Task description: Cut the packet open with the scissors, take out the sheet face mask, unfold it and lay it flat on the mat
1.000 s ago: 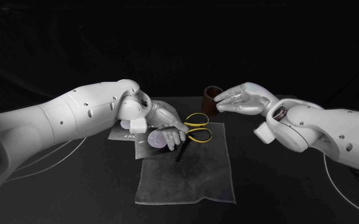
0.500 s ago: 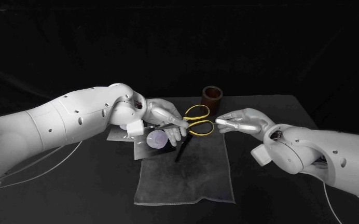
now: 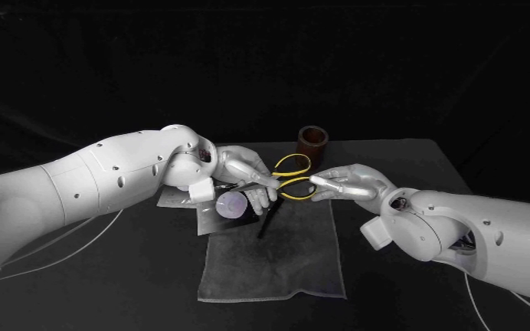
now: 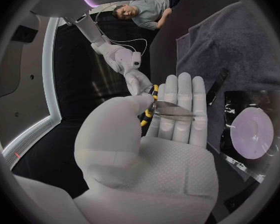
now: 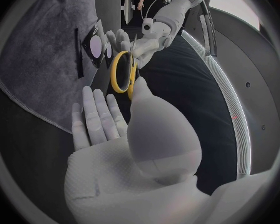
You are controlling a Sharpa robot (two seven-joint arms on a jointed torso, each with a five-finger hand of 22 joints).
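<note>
Left hand [image 3: 245, 180] first: it has the scissors [image 3: 292, 178] by the blades. In the left wrist view the thumb presses the silver blade flat across the straightened fingers [image 4: 185, 97]. That's a firm pinch, with the yellow handles poking out toward the other arm.

And here's the right hand [image 3: 351, 183], right up against those handles. In the right wrist view its fingers [image 5: 96, 115] lie straight and apart, off to one side of the loops, and only the thumb tip meets the nearer yellow loop. Nothing is gripped there, so that hand is open and just touching.

Out from the hands now. The packet [image 3: 227, 208] lies flat on the bench [image 3: 144, 270] directly beneath the left hand, a pale round disc showing on its face. Its near corner sits just over the left edge of the grey mat [image 3: 276, 266]. A thin black strip [image 3: 266, 224] lies slanted on the mat just beside the packet; what it is, I can't tell. A brown cup [image 3: 314, 144] stands upright behind the scissors, beyond the mat's far edge.
</note>
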